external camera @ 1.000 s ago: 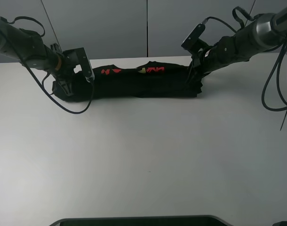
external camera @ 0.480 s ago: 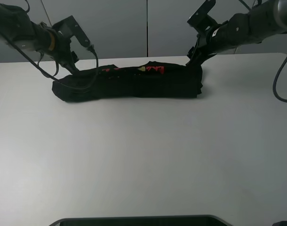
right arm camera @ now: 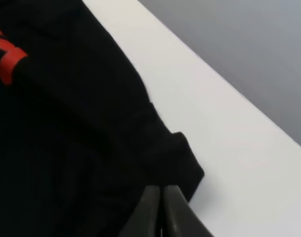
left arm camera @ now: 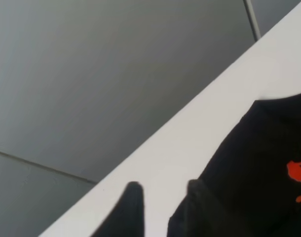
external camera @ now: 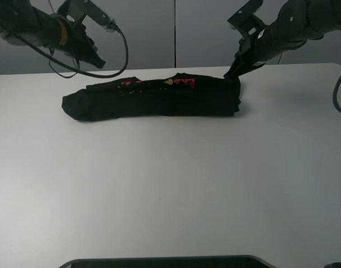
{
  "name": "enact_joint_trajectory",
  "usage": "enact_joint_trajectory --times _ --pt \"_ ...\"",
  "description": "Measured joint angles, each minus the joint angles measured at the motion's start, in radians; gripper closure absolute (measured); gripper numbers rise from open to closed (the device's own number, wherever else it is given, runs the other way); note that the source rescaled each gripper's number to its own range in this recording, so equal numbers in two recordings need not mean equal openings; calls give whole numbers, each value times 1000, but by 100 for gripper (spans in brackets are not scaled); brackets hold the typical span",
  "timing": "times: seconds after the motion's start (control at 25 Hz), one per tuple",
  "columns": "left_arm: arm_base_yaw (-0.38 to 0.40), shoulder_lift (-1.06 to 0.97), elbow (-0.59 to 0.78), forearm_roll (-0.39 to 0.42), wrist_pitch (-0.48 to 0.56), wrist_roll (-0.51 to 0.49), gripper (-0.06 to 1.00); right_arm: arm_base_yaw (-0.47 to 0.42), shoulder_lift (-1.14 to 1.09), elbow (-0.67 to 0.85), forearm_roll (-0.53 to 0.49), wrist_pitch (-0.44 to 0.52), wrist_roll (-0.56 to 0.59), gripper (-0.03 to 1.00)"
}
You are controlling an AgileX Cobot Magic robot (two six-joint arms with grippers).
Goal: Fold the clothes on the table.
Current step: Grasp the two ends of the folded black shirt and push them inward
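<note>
The black T-shirt (external camera: 159, 100) lies folded into a long narrow band across the back of the white table (external camera: 170, 184), with red and orange print along its far edge. My left gripper (external camera: 98, 62) hangs open and empty above and behind the shirt's left end. In the left wrist view the left gripper (left arm camera: 160, 207) has bare table between its fingers, with the shirt (left arm camera: 259, 163) beside it. My right gripper (external camera: 232, 74) is shut at the shirt's far right corner. In the right wrist view the right gripper (right arm camera: 160, 207) has its fingers pressed together over the cloth (right arm camera: 66, 123), which lies flat below them.
Grey wall panels (external camera: 176, 33) stand right behind the table's far edge. A dark rounded object (external camera: 159, 261) sits at the front edge. Cables (external camera: 117, 50) hang from both arms. The shirt lies close to the far edge.
My left gripper let go of the shirt's left end and rose up and back. My right gripper rose a little at the right corner. The shirt's left end settled flat.
</note>
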Motion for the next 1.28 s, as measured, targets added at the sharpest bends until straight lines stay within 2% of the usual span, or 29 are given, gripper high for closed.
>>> enact_joint_trajectory --times 0.08,0.24,0.6,0.72,0.84,0.92,1.08,1.16,1.28 --pt "0 12 0 -17 16 0 92 0 0 0 37 5 -2 97" --pt "-8 54 2 -48 50 0 94 0 27 0 138 19 -54 97" --pt "-77 178 2 -69 75 0 94 0 159 0 610 120 -472 97" --pt "-81 210 2 -93 120 0 94 0 187 -2 686 143 -530 97" --pt "-81 232 4 -134 210 8 94 0 190 -2 707 165 -533 97" --pt "-83 234 0 -185 254 63 94 0 192 -2 705 194 -493 97" --pt "-83 236 -10 -402 291 335 94 0 192 -8 624 252 -362 97" --pt "-81 234 -16 -530 310 487 94 0 190 -13 550 287 -281 97" --pt "-81 227 -23 -705 379 655 94 0 180 -20 438 365 -133 97"
